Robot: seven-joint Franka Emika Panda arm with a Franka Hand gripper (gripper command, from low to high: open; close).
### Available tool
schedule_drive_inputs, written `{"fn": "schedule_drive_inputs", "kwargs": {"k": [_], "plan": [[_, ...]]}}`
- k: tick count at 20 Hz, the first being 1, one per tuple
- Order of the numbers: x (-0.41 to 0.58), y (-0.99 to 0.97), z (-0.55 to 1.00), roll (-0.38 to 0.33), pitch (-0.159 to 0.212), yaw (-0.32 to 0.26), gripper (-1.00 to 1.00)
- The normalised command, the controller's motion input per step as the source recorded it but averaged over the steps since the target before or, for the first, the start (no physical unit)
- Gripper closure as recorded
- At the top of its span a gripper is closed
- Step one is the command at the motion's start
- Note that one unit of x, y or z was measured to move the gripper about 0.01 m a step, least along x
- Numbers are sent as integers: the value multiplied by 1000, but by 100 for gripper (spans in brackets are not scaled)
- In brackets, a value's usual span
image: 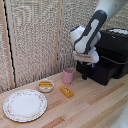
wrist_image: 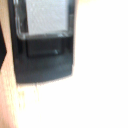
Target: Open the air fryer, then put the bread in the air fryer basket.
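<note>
The black air fryer point(image: 114, 46) stands at the exterior view's right, with its basket point(image: 103, 71) pulled out towards the table's middle. The handle point(image: 84, 75) juts from the drawer's front panel. My gripper point(image: 88, 63) hangs just above the handle and seems open and empty. The blurred wrist view looks down on the drawer point(wrist_image: 45, 72), a pale grey panel and the handle point(wrist_image: 45, 48), with no finger around it. The golden-orange bread point(image: 66, 91) lies on the wooden table in front of the pink cup, apart from the gripper.
A pink cup point(image: 68, 75) stands beside the drawer's front. A small round dish with a paler yellow piece point(image: 46, 85) and a large patterned plate point(image: 25, 104) sit towards the exterior view's left. A woven screen backs the table.
</note>
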Motion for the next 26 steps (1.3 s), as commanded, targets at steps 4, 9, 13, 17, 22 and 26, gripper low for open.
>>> {"fn": "schedule_drive_inputs", "kwargs": {"k": [4,9,13,17,22,26], "plan": [[-169,484,426,0,30,13,-100],[-462,541,245,42,2,45,-100],[-574,341,127,191,-21,80,-100],[-454,221,28,271,-14,112,-100],[-203,141,0,351,-5,146,-100],[-9,28,-37,342,0,215,-100]]}}
